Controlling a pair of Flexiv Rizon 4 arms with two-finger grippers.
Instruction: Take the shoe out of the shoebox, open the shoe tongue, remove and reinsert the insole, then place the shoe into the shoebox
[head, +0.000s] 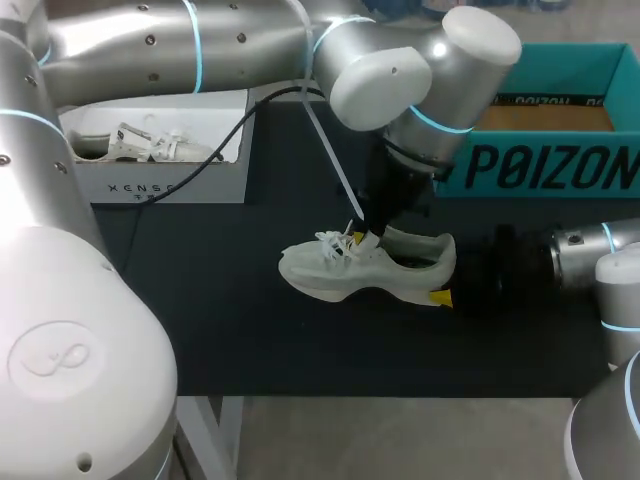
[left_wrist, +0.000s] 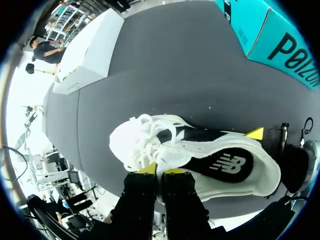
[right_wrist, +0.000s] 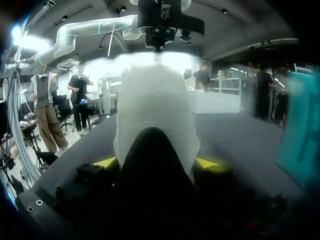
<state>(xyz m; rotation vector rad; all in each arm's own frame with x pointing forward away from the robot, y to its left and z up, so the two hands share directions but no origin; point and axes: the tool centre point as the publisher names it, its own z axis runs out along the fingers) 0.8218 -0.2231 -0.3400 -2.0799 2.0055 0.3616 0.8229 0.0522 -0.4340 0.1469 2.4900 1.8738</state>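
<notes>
Left wrist view: the left gripper (left_wrist: 160, 170), yellow tips nearly together, pinches white fabric at the laced throat of the shoe (left_wrist: 200, 155), the exact bite hidden under its fingers. The right gripper (right_wrist: 160, 162) clamps the rounded knit heel from both sides, its pads largely masked. The shoe, white mesh with a smooth moulded sole and dark insole, sits over the matte black table (head: 250, 330); beyond its heel stands the open teal cardboard shoebox (head: 540, 165), cut off at the view's edge, and beyond its toe a white box (head: 160, 185) holding a second pale shoe (head: 140, 148).
</notes>
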